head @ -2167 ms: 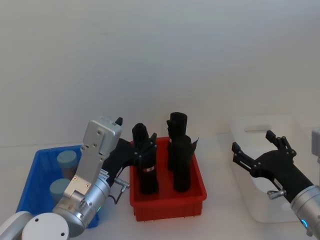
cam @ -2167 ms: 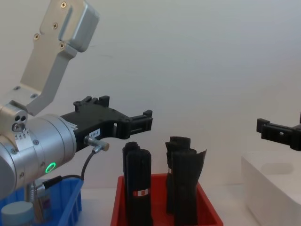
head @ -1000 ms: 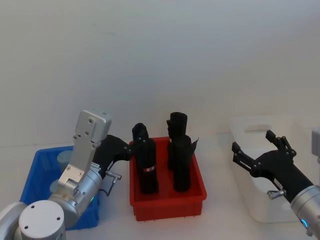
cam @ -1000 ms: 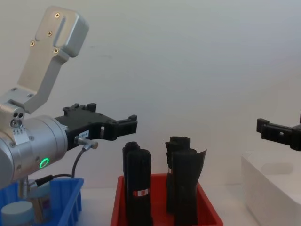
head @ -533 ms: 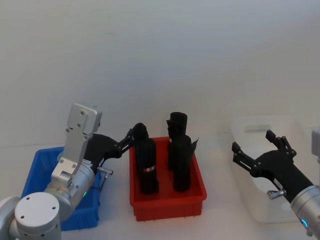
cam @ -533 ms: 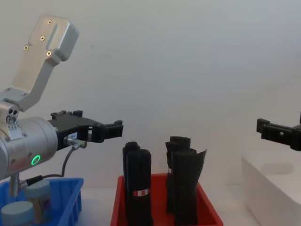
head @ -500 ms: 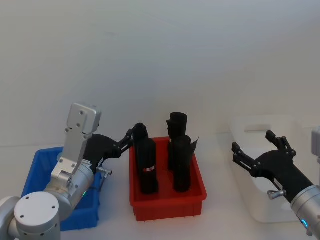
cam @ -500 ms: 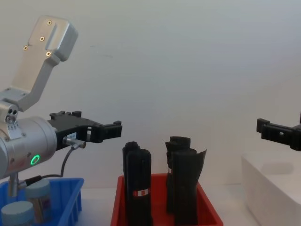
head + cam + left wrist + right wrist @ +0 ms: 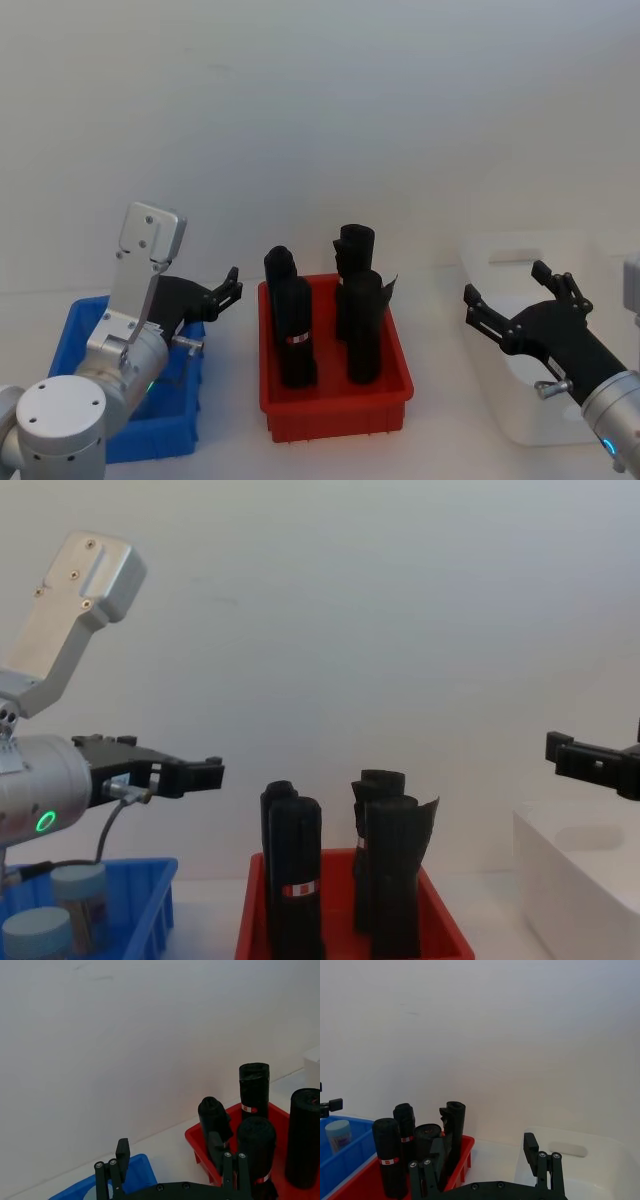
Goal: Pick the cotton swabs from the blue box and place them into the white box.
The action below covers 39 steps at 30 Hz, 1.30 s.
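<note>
Blue box (image 9: 72, 330) sits at eight o'clock in the head view, and the left gripper (image 9: 230, 284) has swung back toward it. 2.2 s ago its fingers overlapped the black rolls (image 9: 290, 335) in the red bin (image 9: 340, 402) at six o'clock; now they hover over the gap between the blue box and the red bin, spread wide and empty. With the arm drawn aside, the chest view shows two tubs of cotton swabs (image 9: 78, 892) standing upright inside the blue box. The right gripper (image 9: 505, 283) has not moved, its fingers wide apart over the white box (image 9: 520, 248) at four o'clock.
</note>
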Each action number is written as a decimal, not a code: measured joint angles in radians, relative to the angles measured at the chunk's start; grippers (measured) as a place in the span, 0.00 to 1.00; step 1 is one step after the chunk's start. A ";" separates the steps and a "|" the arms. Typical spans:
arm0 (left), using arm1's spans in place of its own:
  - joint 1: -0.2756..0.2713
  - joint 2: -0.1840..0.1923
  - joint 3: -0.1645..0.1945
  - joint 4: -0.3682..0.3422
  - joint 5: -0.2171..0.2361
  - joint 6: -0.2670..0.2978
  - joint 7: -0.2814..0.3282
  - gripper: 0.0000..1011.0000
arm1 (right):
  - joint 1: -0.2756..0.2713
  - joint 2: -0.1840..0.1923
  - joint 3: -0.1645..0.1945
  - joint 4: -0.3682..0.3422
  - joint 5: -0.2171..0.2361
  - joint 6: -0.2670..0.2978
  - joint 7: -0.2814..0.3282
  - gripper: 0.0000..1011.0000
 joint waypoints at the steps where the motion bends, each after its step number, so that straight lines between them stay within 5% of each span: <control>1: 0.001 0.002 -0.002 -0.002 -0.001 0.011 0.004 0.99 | 0.000 0.000 0.000 0.000 0.000 0.000 0.000 0.99; 16: 0.020 0.022 -0.036 0.005 -0.046 0.104 0.048 0.99 | 0.000 0.000 0.000 0.000 0.000 0.000 0.000 0.99; 39: 0.016 0.031 -0.088 0.106 -0.134 0.127 0.062 0.99 | 0.000 0.000 0.000 0.000 0.000 0.000 0.000 0.99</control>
